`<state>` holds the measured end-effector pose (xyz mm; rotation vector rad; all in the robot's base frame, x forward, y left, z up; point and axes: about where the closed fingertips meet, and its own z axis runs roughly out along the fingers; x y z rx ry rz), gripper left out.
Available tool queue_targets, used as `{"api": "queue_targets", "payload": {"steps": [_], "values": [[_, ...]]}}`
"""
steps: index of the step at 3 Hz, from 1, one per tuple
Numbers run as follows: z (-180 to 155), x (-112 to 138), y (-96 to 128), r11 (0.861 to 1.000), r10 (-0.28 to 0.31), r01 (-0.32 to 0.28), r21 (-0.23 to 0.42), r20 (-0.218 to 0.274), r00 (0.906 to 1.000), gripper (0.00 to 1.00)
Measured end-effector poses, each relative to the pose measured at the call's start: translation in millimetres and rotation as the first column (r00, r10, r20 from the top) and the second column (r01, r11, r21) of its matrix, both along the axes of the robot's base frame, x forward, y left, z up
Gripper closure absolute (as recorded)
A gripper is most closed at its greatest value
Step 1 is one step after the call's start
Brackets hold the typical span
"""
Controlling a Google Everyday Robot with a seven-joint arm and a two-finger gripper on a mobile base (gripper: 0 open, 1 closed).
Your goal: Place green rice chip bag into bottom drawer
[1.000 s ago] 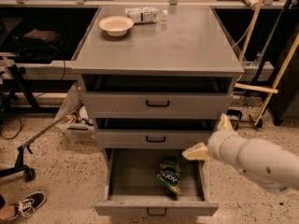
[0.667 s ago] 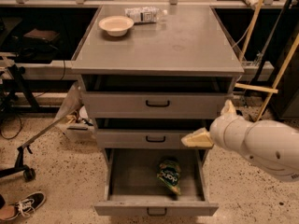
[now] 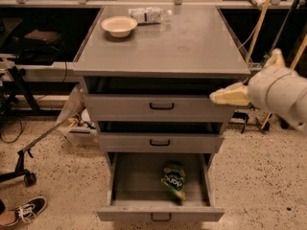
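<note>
The bottom drawer [image 3: 160,213] of the grey metal three-drawer cabinet stands pulled out at the lower centre of the frame. Its front panel, with a small dark handle, faces the camera. The crinkled bright-green rice chip bag [image 3: 174,180] with white lettering lies on the drawer floor, a little right of the middle and tilted. It touches neither side wall.

The robot's pale cream claw [image 3: 244,87] hangs at the right edge of the frame, level with the top drawer and beside the cabinet's right corner. It is well above the bag, released, with its two fingers spread and nothing between them.

On the grey surface [image 3: 192,47] of the cabinet, at the upper left, a shallow cream bowl [image 3: 119,25] sits just beside a clear plastic bottle [image 3: 149,15] lying on its side.
</note>
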<state>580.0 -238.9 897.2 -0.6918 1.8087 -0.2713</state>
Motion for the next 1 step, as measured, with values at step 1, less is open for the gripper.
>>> {"api": "queue_targets", "payload": {"steps": [1], "values": [[13.2, 3.2, -10.9, 1.0, -0.018, 0.018, 0.002, 0.022, 0.9996, 0.0]]}}
